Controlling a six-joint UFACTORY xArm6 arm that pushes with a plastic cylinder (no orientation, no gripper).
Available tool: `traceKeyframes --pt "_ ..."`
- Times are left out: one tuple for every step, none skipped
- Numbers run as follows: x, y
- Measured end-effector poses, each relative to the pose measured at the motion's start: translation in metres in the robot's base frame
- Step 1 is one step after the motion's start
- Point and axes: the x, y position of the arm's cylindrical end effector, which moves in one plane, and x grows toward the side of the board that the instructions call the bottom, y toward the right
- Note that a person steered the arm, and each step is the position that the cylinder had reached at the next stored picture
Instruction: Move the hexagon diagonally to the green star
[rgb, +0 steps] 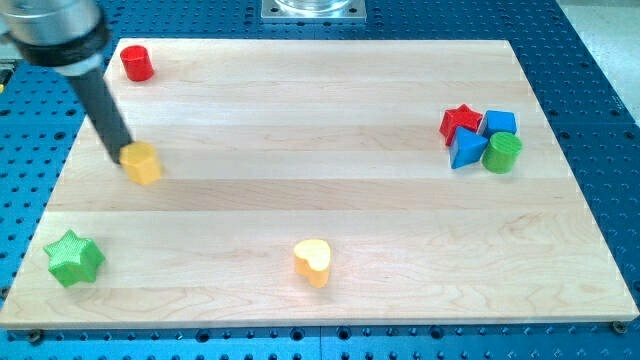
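Observation:
A yellow hexagon block (143, 163) lies on the wooden board near the view's left edge. My tip (122, 156) touches its upper left side; the dark rod slants up to the view's top left. A green star (74, 258) lies at the view's bottom left corner, below and left of the hexagon, well apart from it.
A red cylinder (136, 63) stands at the top left. A yellow heart (313, 262) lies at bottom centre. At the right sits a cluster: red star (460, 122), blue cube (500, 123), blue triangular block (465, 148), green cylinder (501, 152). The board (320, 200) rests on a blue perforated table.

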Motion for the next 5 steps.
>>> traceKeyframes --pt "0.015 -0.026" --pt "0.037 0.043" --pt "0.025 0.119" --pt "0.022 0.192" --pt "0.012 0.193"
